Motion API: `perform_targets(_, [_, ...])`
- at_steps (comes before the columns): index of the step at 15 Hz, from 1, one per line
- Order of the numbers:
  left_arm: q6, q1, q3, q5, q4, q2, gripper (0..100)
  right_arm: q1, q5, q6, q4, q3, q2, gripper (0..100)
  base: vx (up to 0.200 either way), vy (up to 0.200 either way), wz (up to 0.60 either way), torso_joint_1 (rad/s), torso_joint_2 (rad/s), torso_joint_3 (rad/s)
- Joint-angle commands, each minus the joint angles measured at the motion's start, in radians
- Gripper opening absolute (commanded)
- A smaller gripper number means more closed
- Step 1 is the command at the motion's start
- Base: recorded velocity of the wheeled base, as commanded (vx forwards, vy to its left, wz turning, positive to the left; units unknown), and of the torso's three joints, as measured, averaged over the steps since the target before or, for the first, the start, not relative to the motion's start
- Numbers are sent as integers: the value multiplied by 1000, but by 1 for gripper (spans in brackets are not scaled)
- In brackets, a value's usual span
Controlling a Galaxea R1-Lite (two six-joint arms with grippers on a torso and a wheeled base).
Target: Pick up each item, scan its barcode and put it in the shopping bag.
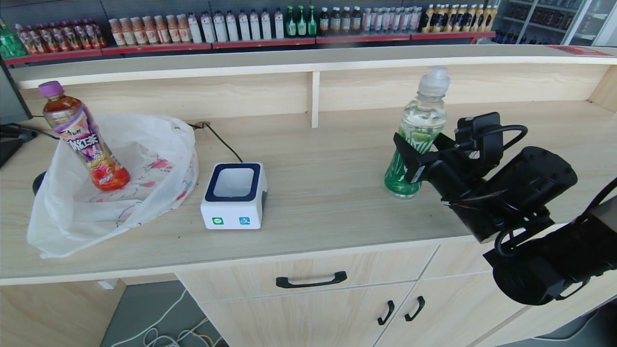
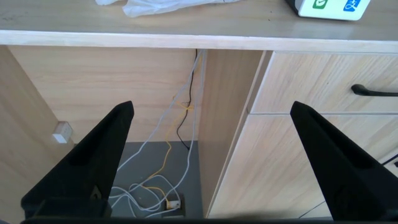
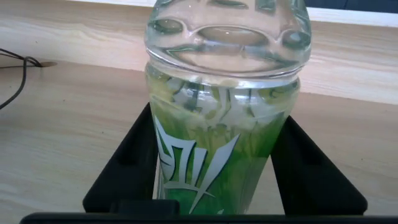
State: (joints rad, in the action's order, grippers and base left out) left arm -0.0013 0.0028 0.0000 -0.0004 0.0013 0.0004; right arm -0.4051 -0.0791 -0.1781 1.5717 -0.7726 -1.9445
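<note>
A green-labelled clear bottle (image 1: 418, 132) with a pale cap stands on the right part of the wooden counter (image 1: 318, 193). My right gripper (image 1: 411, 156) is opening around the green bottle (image 3: 224, 124) at label height, one black finger (image 3: 124, 168) at each side. A red tea bottle (image 1: 84, 137) with a purple cap leans inside the white shopping bag (image 1: 154, 144) at the counter's left. The white barcode scanner (image 1: 234, 195) sits between bag and green bottle. My left gripper (image 2: 211, 168) hangs open below the counter's front edge, nothing between its fingers.
A cable runs from the scanner to the counter's back wall (image 1: 212, 91). Drawers with black handles (image 1: 311, 280) are under the counter. Loose cables (image 2: 155, 180) lie on the floor in the open recess. A dark monitor base (image 1: 12, 130) stands at far left.
</note>
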Motion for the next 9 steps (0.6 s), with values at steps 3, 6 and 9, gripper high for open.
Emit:
perform_targets(3, [0,0,0,0,0,0,100,0,-1,11,-1,2,27,0,0,0,0,0,0,0])
perform_targets(6, [0,0,0,0,-1,0,100,0,-1,12,-1,1,39,0,0,0,0,0,0,0])
perform_targets(9, [0,0,0,0,0,0,100,0,1,14,-1,-5,58,0,0,0,0,0,0,0])
